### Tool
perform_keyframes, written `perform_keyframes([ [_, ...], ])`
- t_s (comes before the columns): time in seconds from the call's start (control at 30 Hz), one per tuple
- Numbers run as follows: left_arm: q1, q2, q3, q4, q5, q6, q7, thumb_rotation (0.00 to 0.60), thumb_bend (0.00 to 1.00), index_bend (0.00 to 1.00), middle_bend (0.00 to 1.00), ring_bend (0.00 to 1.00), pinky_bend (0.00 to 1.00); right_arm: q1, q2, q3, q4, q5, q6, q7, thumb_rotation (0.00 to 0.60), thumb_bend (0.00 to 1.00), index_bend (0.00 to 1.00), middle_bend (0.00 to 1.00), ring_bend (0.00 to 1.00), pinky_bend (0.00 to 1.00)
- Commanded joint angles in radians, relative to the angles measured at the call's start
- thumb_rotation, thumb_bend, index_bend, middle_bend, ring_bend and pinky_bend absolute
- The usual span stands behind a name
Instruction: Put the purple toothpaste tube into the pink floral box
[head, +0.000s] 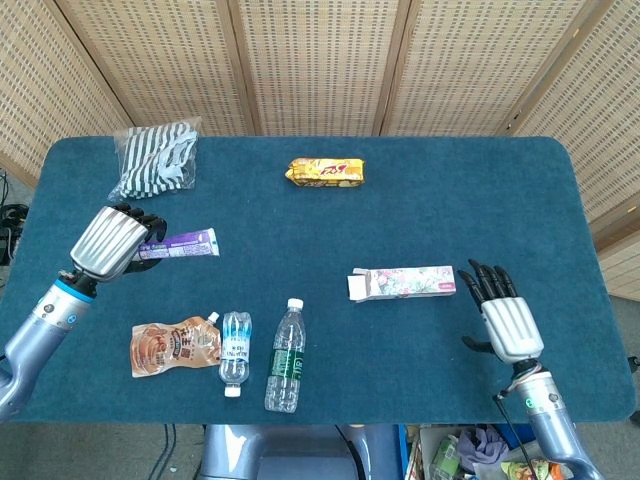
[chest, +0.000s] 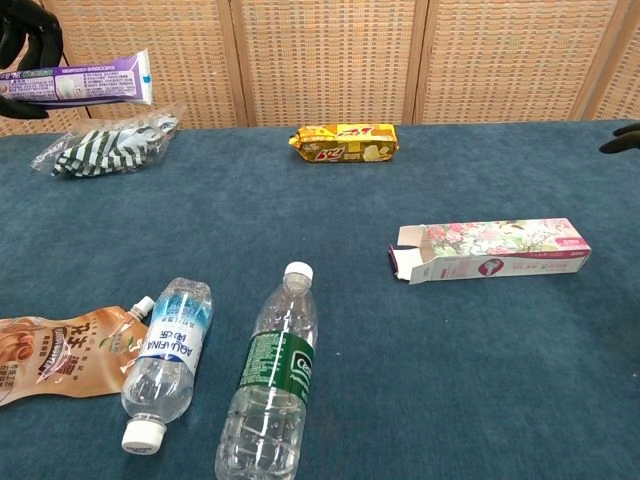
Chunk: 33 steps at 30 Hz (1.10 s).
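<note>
My left hand (head: 108, 243) grips the purple toothpaste tube (head: 180, 244) by its cap end and holds it level, well above the table at the left. In the chest view the tube (chest: 85, 82) shows at the top left with the left hand (chest: 22, 45) partly cut off by the edge. The pink floral box (head: 403, 283) lies flat right of centre, its open flap end facing left; it shows clearly in the chest view (chest: 490, 250). My right hand (head: 497, 312) hovers open just right of the box, fingers spread; only its fingertips (chest: 620, 139) show in the chest view.
Two clear water bottles (head: 284, 355) (head: 234, 352) and a brown spout pouch (head: 172, 347) lie at the front left. A striped bag (head: 156, 158) sits at the back left, a yellow snack pack (head: 325, 172) at the back centre. Bare blue cloth lies between tube and box.
</note>
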Motion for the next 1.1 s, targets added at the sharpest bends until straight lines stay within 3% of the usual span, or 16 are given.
perform_keyframes([
  [0.03, -0.004, 0.000, 0.000, 0.012, -0.002, -0.013, 0.003, 0.600, 0.28, 0.80, 0.69, 0.61, 0.59, 0.056, -0.018, 0.028, -0.015, 0.064, -0.079, -0.047, 0.600, 0.11, 0.09, 0.00, 0.00, 0.00],
  [0.5, -0.009, -0.035, 0.009, 0.081, -0.004, -0.045, 0.002, 0.600, 0.28, 0.80, 0.69, 0.61, 0.59, 0.182, -0.141, 0.084, 0.106, 0.248, -0.237, -0.109, 0.600, 0.11, 0.11, 0.00, 0.00, 0.00],
  [1.1, -0.006, -0.083, 0.025, 0.141, 0.005, -0.059, -0.003, 0.600, 0.28, 0.80, 0.69, 0.61, 0.59, 0.299, -0.264, 0.119, 0.293, 0.361, -0.343, -0.118, 0.600, 0.11, 0.13, 0.00, 0.00, 0.00],
])
